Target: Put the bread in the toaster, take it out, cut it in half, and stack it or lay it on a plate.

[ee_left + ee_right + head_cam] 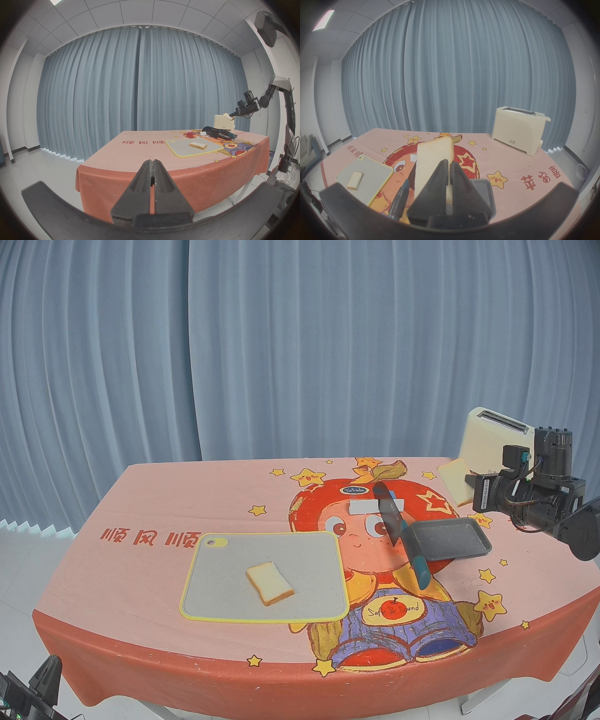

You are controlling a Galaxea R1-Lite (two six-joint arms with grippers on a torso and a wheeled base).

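Note:
My right gripper (470, 480) is shut on half a pale bread slice (454, 481), held upright in the air above the table's right side, just in front of the cream toaster (494, 439). In the right wrist view the half slice (433, 157) stands between the shut fingers of that gripper (446, 165), with the toaster (519, 128) farther off. The other half lies on the grey cutting board (219, 596). My left gripper (153, 167) is shut and holds nothing, low and off the table's near left corner.
A dark grey tray (447, 539) sits right of centre, with a knife (392, 519) leaning on its left rim, blue handle toward the front. The orange cartoon tablecloth (156, 502) covers the table. Blue curtains hang behind.

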